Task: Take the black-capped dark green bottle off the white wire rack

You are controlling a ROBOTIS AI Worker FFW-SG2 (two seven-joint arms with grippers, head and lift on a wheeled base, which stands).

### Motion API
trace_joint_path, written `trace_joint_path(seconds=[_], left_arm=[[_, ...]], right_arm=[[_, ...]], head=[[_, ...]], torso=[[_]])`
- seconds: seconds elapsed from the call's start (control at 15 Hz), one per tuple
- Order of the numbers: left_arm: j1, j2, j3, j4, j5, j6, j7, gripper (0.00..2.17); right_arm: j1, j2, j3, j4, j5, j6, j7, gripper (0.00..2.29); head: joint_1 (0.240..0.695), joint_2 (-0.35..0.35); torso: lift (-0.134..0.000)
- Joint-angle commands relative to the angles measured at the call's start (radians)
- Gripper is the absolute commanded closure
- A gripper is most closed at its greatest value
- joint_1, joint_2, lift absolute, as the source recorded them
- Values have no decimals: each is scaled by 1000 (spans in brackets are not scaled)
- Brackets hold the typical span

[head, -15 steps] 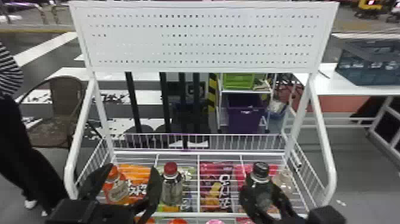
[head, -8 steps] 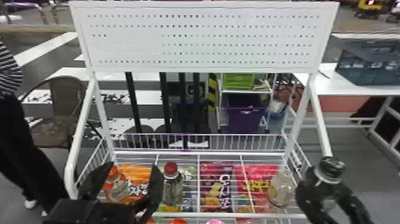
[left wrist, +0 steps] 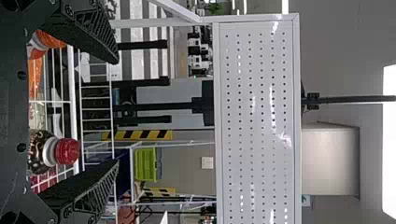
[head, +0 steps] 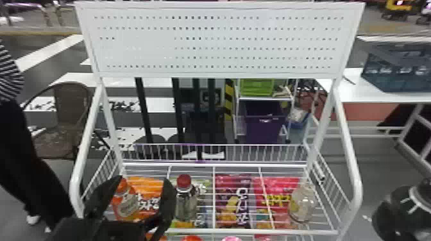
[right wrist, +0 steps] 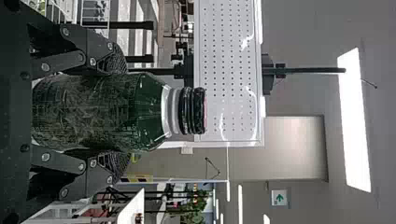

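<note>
One dark green bottle (right wrist: 147, 112) outside the white wire rack (head: 354, 173) | your right tool (right wrist: 116, 112): closed round its body | left tool (head: 143, 180): wide open, empty | grip firmly, hold it upright, swing well outward before lowering.

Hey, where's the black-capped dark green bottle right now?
The black-capped dark green bottle is clamped in the right gripper, out past the right side of the white wire rack, in the head view's lower right corner.
</note>
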Motion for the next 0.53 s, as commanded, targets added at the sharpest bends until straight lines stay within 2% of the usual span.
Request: trace_joint_path(seconds=[0.0,0.47], left_arm=[[1,-1,-4,4,-7,0,2,140],[1,-3,-6,-5,-10,3,2,137]], right_arm=[[27,6,-18,-18,-11,7,10,1460],[29,12,-23,-31,-19,56,16,1460]], head=[[499,0],[499,0]], torso=[[0],[0]])
